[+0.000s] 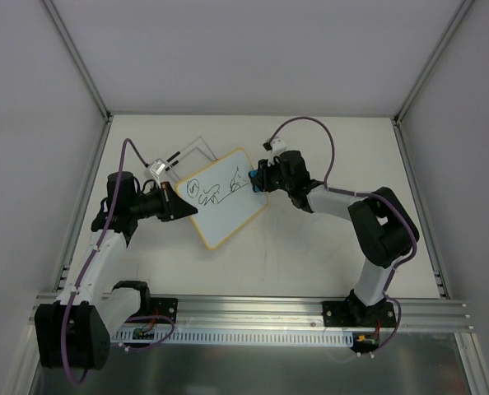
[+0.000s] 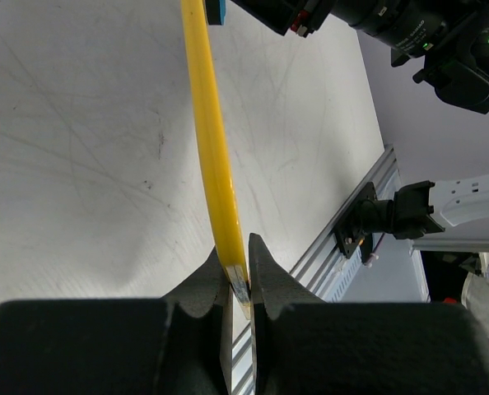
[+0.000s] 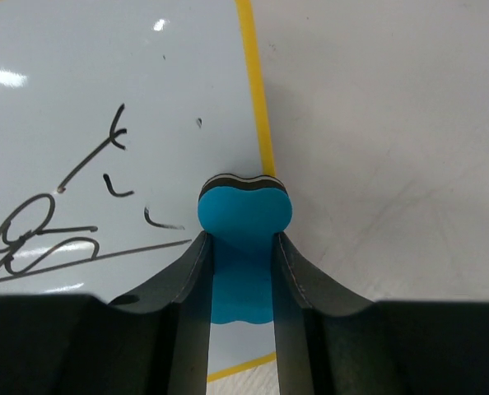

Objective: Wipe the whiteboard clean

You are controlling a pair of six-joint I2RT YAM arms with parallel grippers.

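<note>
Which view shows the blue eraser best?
The right wrist view: the blue eraser sits centred and close, pinched in the right gripper over the whiteboard. The top external view shows only a blue sliver beside that gripper; the left wrist view catches just a corner at its top edge.

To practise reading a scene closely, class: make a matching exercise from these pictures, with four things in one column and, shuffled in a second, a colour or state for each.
Column A
1. whiteboard
2. eraser
3. left end effector
4. right end effector

Column B
a. shut on the eraser
b. blue
c. shut on the whiteboard, at its rim
d. bears black scribbles

Pairs: 1-d, 2-b, 3-c, 4-a
</note>
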